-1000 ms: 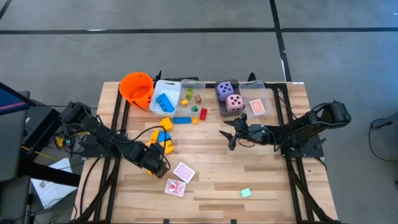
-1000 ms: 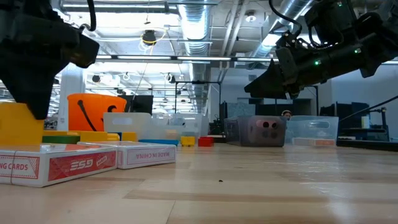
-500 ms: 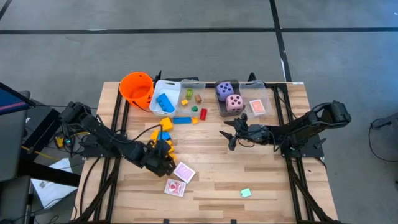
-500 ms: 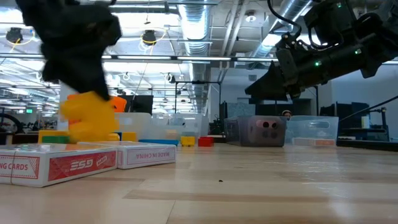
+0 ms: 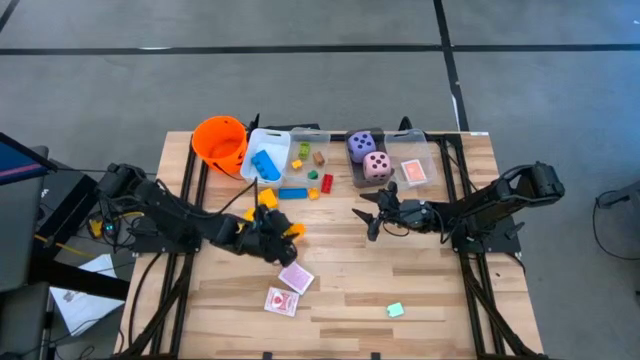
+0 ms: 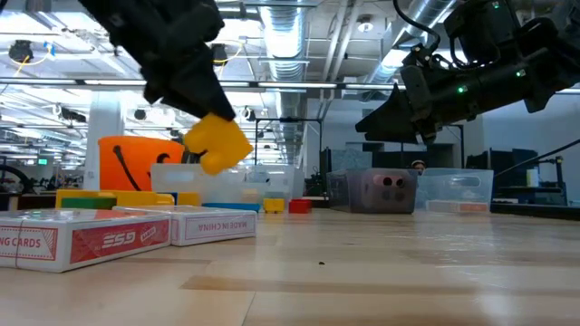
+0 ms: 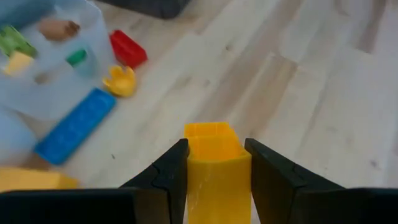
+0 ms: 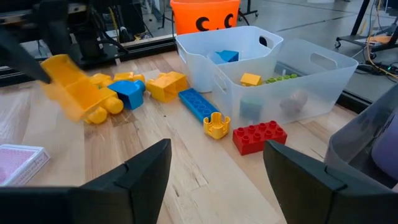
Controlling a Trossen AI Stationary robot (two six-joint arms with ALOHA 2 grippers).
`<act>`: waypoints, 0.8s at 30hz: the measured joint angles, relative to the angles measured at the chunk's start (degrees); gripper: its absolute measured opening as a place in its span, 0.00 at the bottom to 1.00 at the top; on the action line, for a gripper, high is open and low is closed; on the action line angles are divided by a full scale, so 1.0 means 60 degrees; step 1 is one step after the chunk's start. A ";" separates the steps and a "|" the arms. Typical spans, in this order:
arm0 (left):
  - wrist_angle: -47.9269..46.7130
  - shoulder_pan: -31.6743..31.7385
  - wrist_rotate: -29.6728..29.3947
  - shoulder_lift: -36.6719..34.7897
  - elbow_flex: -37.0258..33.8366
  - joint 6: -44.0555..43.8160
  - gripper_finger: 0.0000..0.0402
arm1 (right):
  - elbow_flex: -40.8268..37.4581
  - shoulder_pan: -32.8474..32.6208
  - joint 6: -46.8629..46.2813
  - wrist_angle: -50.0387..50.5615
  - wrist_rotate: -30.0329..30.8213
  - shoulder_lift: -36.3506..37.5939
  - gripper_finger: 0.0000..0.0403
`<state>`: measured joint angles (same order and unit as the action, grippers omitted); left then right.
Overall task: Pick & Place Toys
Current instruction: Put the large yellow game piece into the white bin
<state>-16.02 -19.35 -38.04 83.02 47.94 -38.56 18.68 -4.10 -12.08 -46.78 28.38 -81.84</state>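
My left gripper (image 5: 281, 235) hangs above the table's middle left, shut on a yellow block (image 7: 215, 163). The same yellow block (image 6: 217, 142) shows clear of the wood in the low view. Under it lie two red-patterned card packs (image 5: 296, 277), flat on the table. More yellow and blue blocks (image 5: 262, 206), a long blue block (image 5: 293, 193) and a red block (image 5: 327, 183) lie before the bins. The purple die (image 5: 361, 146) and pink die (image 5: 377, 165) sit in the middle grey bin. My right gripper (image 5: 368, 224) waits open over the middle, holding nothing. My left gripper pinches the yellow block by two opposite sides (image 7: 193, 168) between its two fingers (image 7: 169, 177). The fingers slant down from the table's left toward its right. The block's free end (image 7: 210, 132) sticks out past the fingertips. It hangs tilted, lifted clear of the table.
An orange bucket (image 5: 220, 142) stands at the far left beside the left clear bin (image 5: 283, 137), which holds several small blocks. The right bin (image 5: 432, 152) holds a card pack. A small green piece (image 5: 395, 310) lies near the front edge. Bare wood lies between the grippers.
My left gripper has risen from the table with the yellow block and gone toward the table's right and far edge. It has rolled and tipped up from pointing steeply down to a slant. The block has been lifted clear and turned with it.
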 joint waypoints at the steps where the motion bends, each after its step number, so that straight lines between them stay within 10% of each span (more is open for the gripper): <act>1: 0.0057 0.0123 -0.0002 0.0000 0.0000 0.0232 0.31 | 0.0000 0.0000 0.0000 0.0000 0.0000 0.0000 0.62; 24: 0.1788 0.2088 0.0015 -0.0004 0.0000 0.3994 0.31 | 0.0000 -0.0062 -0.0715 0.0014 0.0007 0.0000 0.62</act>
<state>-5.29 -6.82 -37.95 83.00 47.94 -14.60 18.68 -4.47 -16.37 -46.70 28.42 -81.84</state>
